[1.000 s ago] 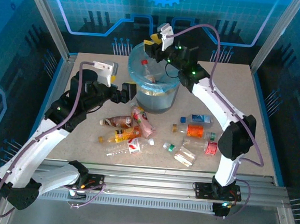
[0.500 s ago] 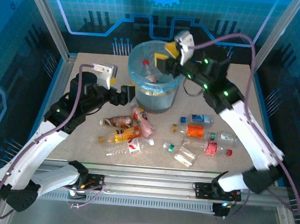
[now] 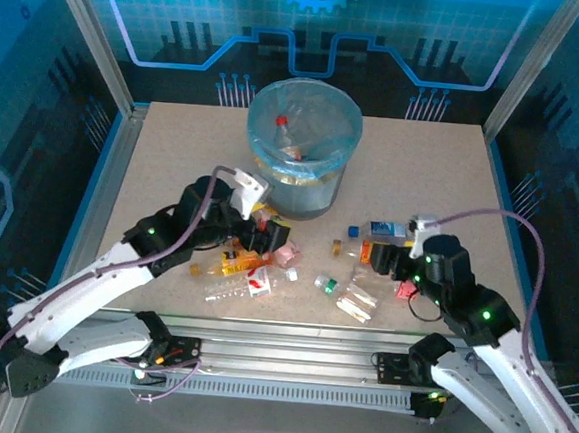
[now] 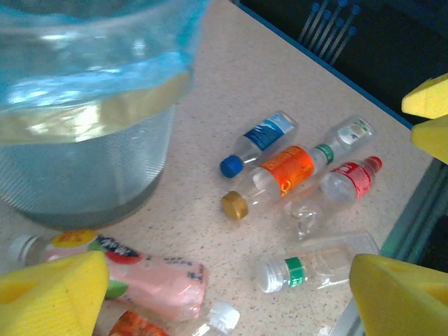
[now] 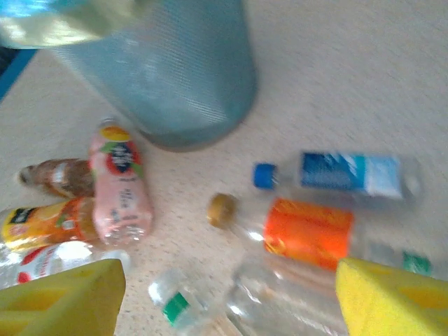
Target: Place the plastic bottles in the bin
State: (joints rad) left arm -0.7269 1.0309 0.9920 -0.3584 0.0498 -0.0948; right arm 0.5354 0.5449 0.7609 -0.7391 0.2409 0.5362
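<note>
Right gripper (image 5: 227,294), wide open, moved high above the orange-labelled bottle (image 5: 308,231), whose long axis ran left to right across the frame, along the gripper's closing line.

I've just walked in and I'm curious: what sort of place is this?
Probably a robotics lab test cell: a left arm and right arm bolted to a table, fenced by metal posts and blue printed panels, with plastic bottles strewn beside a bin.
</note>
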